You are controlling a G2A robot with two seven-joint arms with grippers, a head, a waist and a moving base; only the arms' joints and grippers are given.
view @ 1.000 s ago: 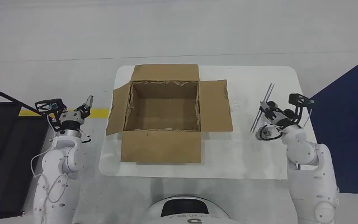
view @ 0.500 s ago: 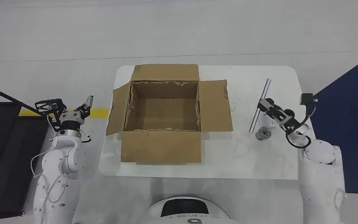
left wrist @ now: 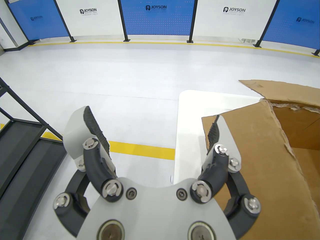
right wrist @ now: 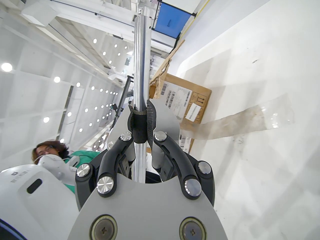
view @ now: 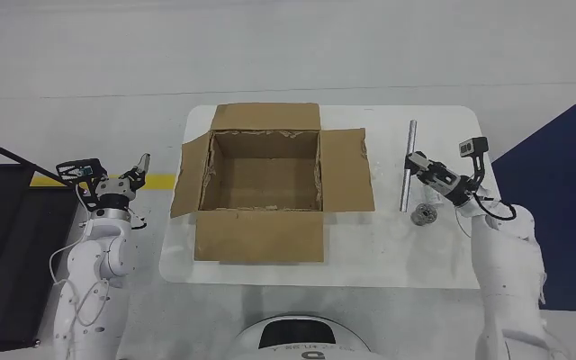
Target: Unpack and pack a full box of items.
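An open cardboard box [view: 261, 184] stands on the white table [view: 387, 261], its flaps folded out and its inside bare. My right gripper [view: 416, 164] is over the table to the right of the box, shut on a long shiny metal rod [view: 409, 164]. In the right wrist view the rod [right wrist: 140, 58] runs up between the shut fingers [right wrist: 150, 116], with the box [right wrist: 182, 98] beyond. My left gripper [left wrist: 152, 128] hangs open off the table's left edge, beside the box's left flap [left wrist: 252, 156], holding nothing.
A small round metal part [view: 422, 214] lies on the table below the rod. A strip of clear tape [right wrist: 240, 121] is stuck to the tabletop. A black rack [left wrist: 17, 148] stands on the floor to the left of the table.
My right arm has swung the rod from a slant to nearly parallel with the box's right flap, and the gripper has shifted toward the box. The left arm has kept still.
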